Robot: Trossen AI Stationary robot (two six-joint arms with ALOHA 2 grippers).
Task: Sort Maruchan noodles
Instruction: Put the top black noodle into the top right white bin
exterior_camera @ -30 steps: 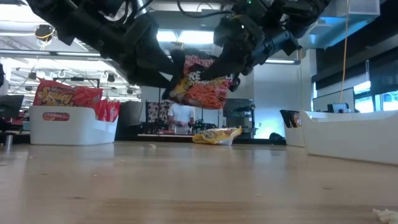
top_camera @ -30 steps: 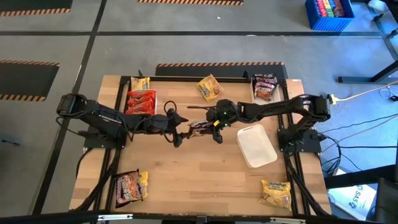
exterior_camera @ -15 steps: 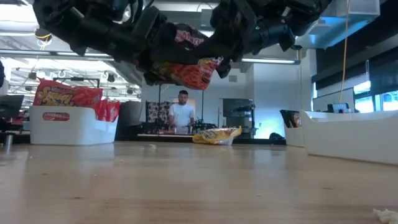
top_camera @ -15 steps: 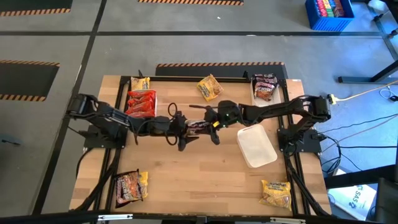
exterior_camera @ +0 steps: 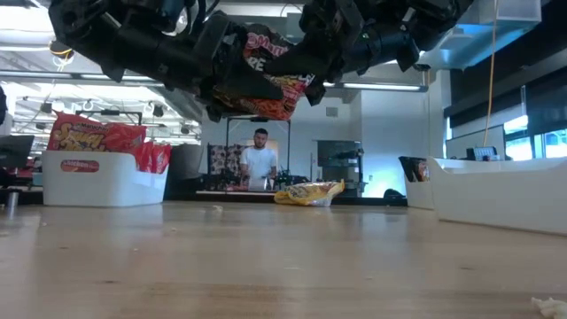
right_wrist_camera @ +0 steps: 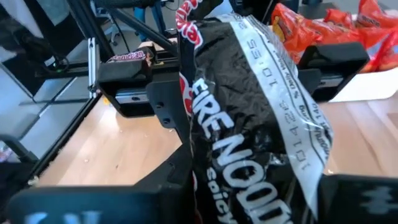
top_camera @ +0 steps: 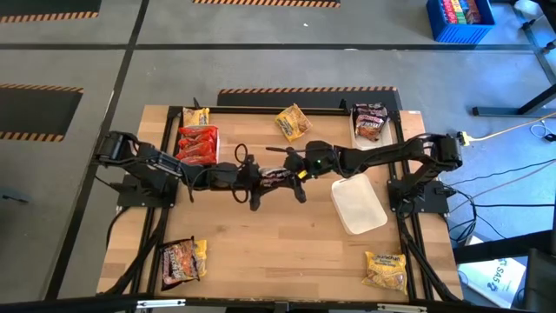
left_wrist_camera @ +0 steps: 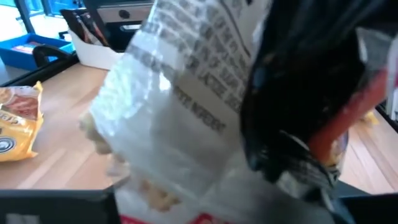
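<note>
One Maruchan noodles packet [top_camera: 276,176], black and red with white lettering, hangs high over the table's middle [exterior_camera: 266,75]. My right gripper [top_camera: 295,178] comes from the table's right and is shut on it. My left gripper [top_camera: 252,180] comes from the left. It is open, with one finger on the packet's near side and one on its far side at its left end. I cannot tell whether those fingers touch it. The packet fills the left wrist view [left_wrist_camera: 186,106]. My right gripper pinches the packet's right end [right_wrist_camera: 249,193] between its two fingers, coming almost level from the table's right. The spot itself is cut off at the wrist picture's edge. The packet is lifted clear of the table and sticks out toward my left gripper, tilted.
A white tray of red packets [top_camera: 197,143] stands far left, with a yellow packet [top_camera: 196,116] behind it. Another yellow packet [top_camera: 293,122] lies far centre. A tray with a dark packet [top_camera: 369,122] stands far right and an empty tray [top_camera: 358,203] at right. More packets lie near left [top_camera: 182,259] and near right [top_camera: 386,269].
My right gripper has risen a little and tipped the packet from hanging down to nearly level. My left gripper has moved toward the table's right, so that its fingers now stand on either side of the packet's left end.
</note>
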